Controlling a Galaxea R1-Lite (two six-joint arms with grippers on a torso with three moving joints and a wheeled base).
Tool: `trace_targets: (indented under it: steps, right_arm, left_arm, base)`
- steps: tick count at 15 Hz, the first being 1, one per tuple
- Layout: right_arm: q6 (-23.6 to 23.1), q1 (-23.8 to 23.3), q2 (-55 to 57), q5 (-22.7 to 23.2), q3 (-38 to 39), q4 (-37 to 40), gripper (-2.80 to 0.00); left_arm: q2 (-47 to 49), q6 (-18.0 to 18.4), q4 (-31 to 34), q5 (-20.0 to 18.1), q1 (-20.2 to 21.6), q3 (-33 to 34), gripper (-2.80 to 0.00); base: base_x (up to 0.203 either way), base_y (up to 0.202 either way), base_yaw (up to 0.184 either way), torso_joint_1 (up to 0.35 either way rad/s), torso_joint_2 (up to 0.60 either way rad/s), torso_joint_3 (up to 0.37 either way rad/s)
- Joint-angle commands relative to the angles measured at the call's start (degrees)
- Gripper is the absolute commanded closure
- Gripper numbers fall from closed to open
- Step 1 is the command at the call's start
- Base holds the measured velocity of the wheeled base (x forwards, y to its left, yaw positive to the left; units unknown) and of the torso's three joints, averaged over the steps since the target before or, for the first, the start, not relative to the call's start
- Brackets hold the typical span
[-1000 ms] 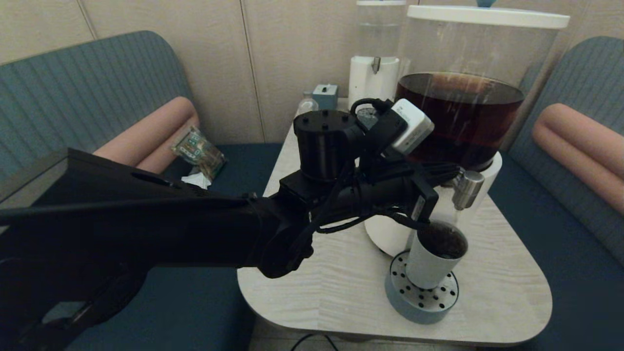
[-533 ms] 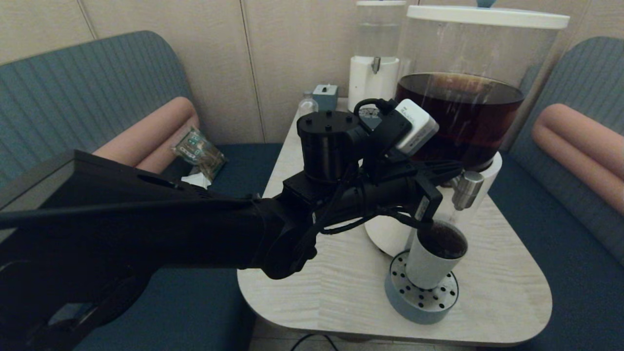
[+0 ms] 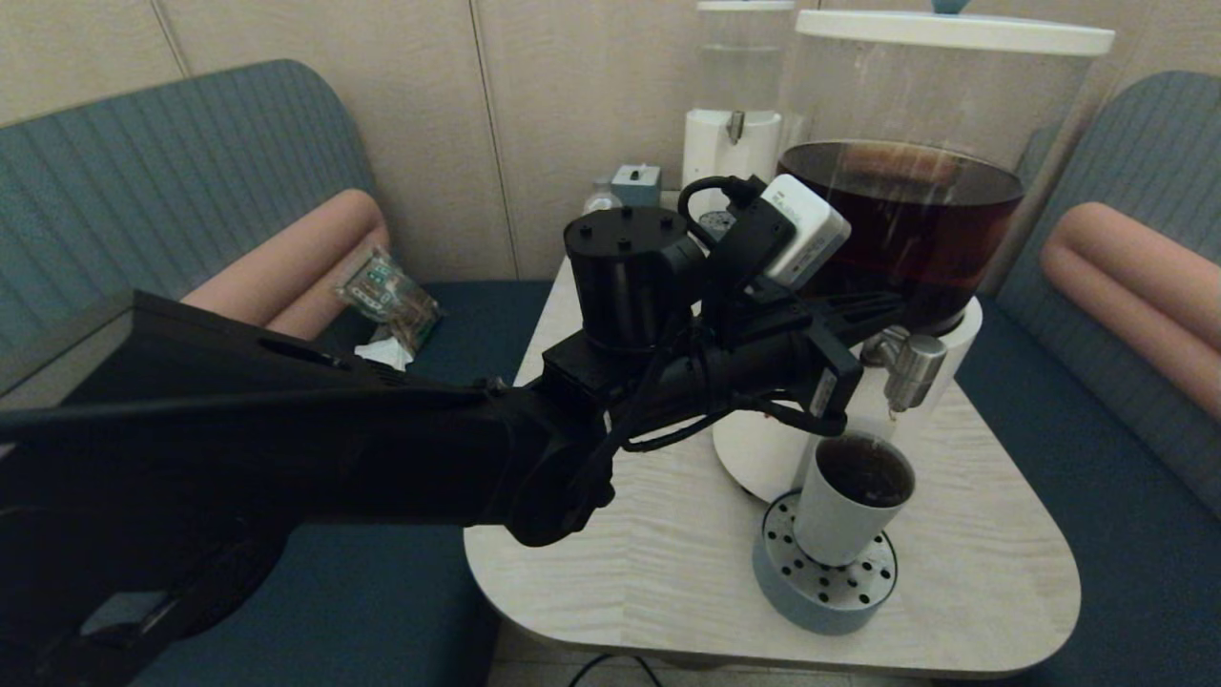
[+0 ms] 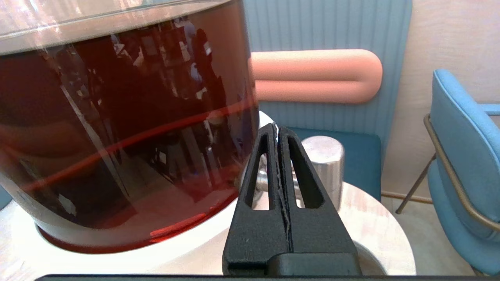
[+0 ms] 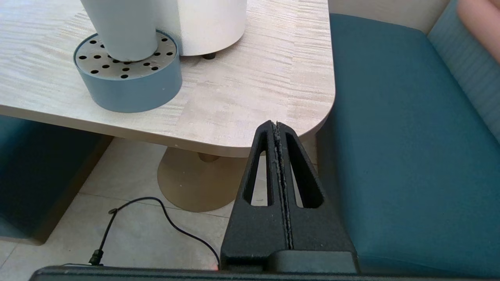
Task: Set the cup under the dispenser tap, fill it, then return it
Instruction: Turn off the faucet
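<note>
- Head view: my left gripper [image 3: 882,307] sits right of centre, at the dispenser tap [image 3: 913,370], fingers pressed together and holding nothing.
- The cup [image 3: 852,508] stands lower right of centre on the perforated drip tray [image 3: 818,593], below the tap and holding dark liquid close to its rim.
- My worry here: if the tap is not fully shut, the cup could overflow onto the tray and the table [image 3: 649,572]. I think I see a drop at the spout, but cannot be sure.
- A second risk: the wrist hangs just above the cup, so a careless sweep could tip it.
- Writing: the snack packet [image 3: 388,295] on the bench at centre left has print too small to read; the white module on my wrist shows a mark I cannot make out.
- Left wrist view: the clenched fingers [image 4: 269,183] lie in front of the steel tap [image 4: 324,164], beside the tank [image 4: 117,128] of brown liquid filling the left of the frame. I cannot tell whether they touch the tap. No writing.
- Right wrist view: my right gripper [image 5: 278,128] is parked low, bottom centre, off the table's edge, fingers closed on nothing. The cup's base [image 5: 121,31] and tray show at upper left. A cable on the floor is clear of it. No labels.
</note>
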Motion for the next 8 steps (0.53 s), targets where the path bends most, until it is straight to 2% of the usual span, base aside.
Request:
trace_targets:
  steps: [1,8]
  right_arm:
    - [-0.1,0.0,0.0,0.0,0.0,0.0,0.0]
    - [-0.1,0.0,0.0,0.0,-0.1,0.0,0.0]
  left_arm:
    - [-0.9,0.0,-0.5,-0.3,0.2,0.5,0.0]
    - [-3.6,-0.2,0.1,-0.5,0.3,6.3,0.0]
  base:
    - [0.0,0.0,0.0,0.0,0.0,0.0]
    - [0.0,0.0,0.0,0.0,0.0,0.0]
